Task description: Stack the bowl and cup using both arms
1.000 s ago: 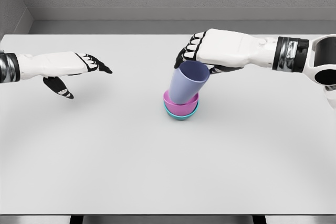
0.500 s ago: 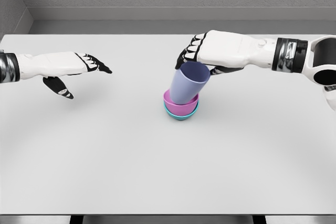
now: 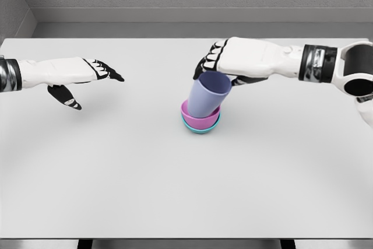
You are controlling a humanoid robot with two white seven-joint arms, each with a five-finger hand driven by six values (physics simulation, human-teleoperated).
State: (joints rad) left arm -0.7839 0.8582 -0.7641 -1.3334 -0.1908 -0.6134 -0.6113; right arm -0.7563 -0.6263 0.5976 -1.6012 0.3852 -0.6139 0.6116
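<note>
A lavender cup (image 3: 204,98) leans tilted, its bottom inside a pink bowl (image 3: 201,121). That bowl is nested in a teal bowl (image 3: 201,129) near the middle of the white table (image 3: 116,173). My right hand (image 3: 221,74) reaches in from the right and sits over the cup's rim, with fingers curled on the left side and the thumb on the right side. My left hand (image 3: 96,90) hovers over the table's left part, well away from the stack, with fingers stretched out and nothing in them.
Grey walls rise behind the table's far edge. The table's front edge runs along the bottom of the view.
The right forearm has dropped a little and the cup has settled slightly lower into the pink bowl. The left arm has not moved.
</note>
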